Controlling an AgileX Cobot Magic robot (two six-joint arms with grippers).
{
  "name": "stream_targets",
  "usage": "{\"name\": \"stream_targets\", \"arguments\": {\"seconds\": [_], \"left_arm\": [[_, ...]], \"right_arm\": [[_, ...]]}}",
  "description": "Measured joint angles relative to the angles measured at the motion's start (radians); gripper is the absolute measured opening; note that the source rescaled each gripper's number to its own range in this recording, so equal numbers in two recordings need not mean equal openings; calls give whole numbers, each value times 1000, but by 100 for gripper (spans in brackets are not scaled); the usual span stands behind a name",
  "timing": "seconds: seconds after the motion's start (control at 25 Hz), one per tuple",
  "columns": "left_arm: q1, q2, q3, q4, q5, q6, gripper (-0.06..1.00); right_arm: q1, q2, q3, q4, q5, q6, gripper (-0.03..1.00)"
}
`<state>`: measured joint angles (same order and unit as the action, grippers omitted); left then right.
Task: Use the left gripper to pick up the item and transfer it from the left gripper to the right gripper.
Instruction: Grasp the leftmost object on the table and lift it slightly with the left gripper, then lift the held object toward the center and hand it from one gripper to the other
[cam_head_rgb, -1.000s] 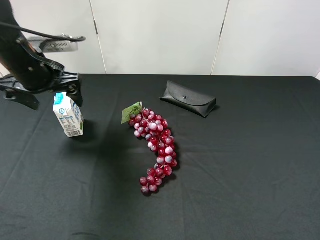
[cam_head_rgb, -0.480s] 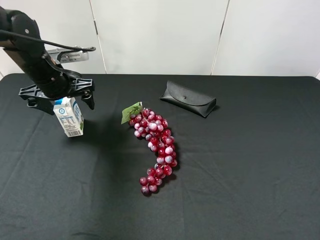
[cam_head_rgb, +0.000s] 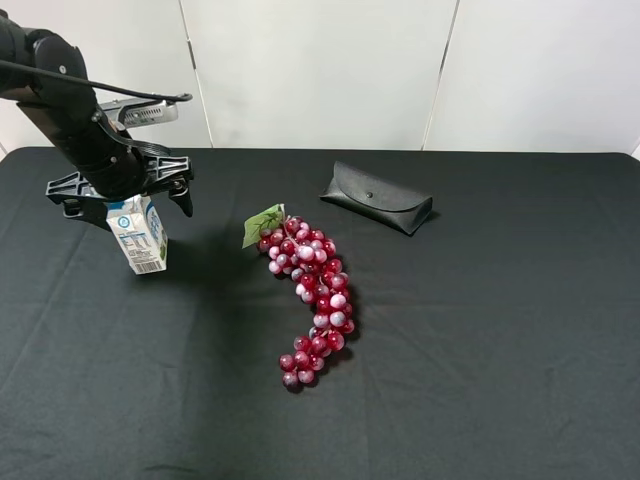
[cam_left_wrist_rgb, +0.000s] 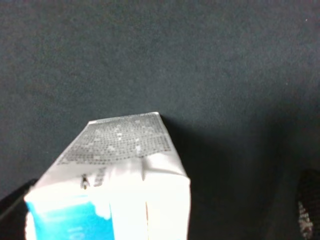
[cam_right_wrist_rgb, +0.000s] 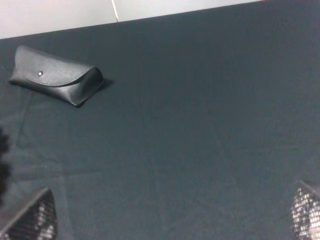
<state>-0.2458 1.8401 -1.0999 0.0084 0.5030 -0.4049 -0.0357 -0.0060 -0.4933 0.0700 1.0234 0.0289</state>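
Carton (cam_head_rgb: 138, 235) stands on its base near the left edge of the black-clothed surface (cam_head_rgb: 480, 340). It is well apart from the bunch of red grapes (cam_head_rgb: 308, 295) in the middle and from the black flap case (cam_head_rgb: 377, 198) farther back. It is a small white rectangular box with a light-blue gabled top. The face turned to the high camera carries a round blue mark near the top, blue print below it, and a block of fine dark text low down.

Seen close in the left wrist view, the carton (cam_left_wrist_rgb: 120, 175) shows a white side panel packed with tiny grey print and a creased white shoulder. It also shows a bright blue band with white lettering too blurred to read.

The left gripper (cam_head_rgb: 128, 203) hangs right over the carton's top. Its two black prongs are spread wide, one on either side of the gable, and it has hold of nothing. Whether a prong touches the carton I cannot tell.

The right gripper (cam_right_wrist_rgb: 169, 220) is out of the high view. Its own camera shows both fingertips far apart with only bare black cloth between them, gripping nothing, and the case (cam_right_wrist_rgb: 55, 76) lies ahead of it.
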Motion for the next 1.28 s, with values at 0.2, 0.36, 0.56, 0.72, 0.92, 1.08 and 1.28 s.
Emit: {"name": "stream_targets", "arguments": {"seconds": [0.2, 0.36, 0.56, 0.72, 0.92, 1.08, 1.28], "left_arm": [[0, 0, 0, 2, 0, -4, 59], [0, 0, 0, 7, -1, -6, 9], [0, 0, 0, 3, -2, -6, 0], [0, 0, 0, 3, -2, -6, 0], [0, 0, 0, 3, -1, -6, 0], [0, -1, 0, 3, 4, -6, 0], [0, -88, 0, 4, 86, -6, 0]], "right_arm": [[0, 0, 0, 0, 0, 0, 100], [0, 0, 0, 0, 0, 0, 100], [0, 0, 0, 0, 0, 0, 100], [0, 0, 0, 0, 0, 0, 100], [0, 0, 0, 0, 0, 0, 100], [0, 0, 0, 0, 0, 0, 100], [0, 0, 0, 0, 0, 0, 100]]}}
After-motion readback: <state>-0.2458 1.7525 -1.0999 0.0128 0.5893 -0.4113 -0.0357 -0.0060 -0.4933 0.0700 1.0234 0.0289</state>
